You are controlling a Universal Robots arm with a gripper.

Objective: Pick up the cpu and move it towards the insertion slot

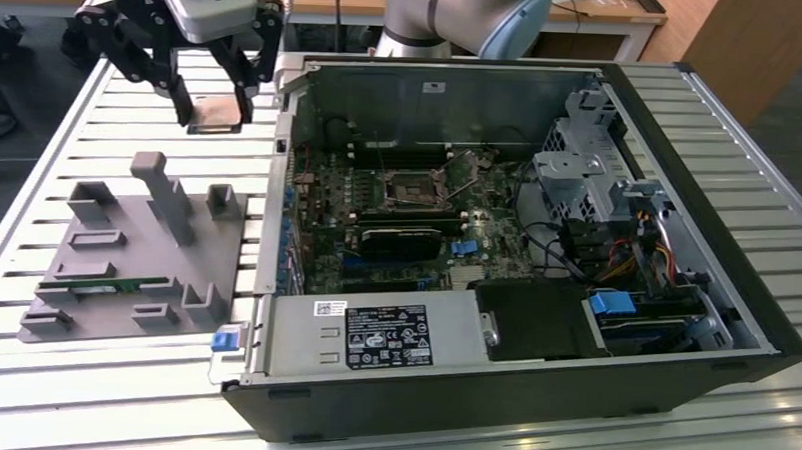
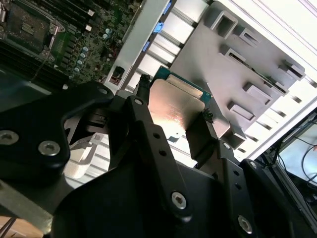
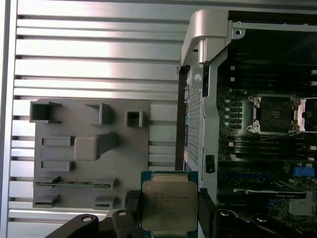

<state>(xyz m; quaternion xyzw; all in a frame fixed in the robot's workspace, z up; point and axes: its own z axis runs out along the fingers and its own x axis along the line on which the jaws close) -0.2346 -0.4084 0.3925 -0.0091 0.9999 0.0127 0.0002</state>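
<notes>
First wrist view: the gripper (image 3: 168, 218) pinched the cpu (image 3: 169, 206) by opposite edges.
Cpu's place: aloft beside the case's open edge.
Insertion slot (image 1: 412, 193): mid-motherboard.
Handling: chip best kept level.

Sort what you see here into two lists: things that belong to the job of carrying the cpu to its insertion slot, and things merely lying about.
Belonging to the job:
- cpu, held in the gripper
- insertion slot on the board in the open computer case

Lying about:
- grey holder block
- green memory stick lying in the block
- slatted table
</notes>
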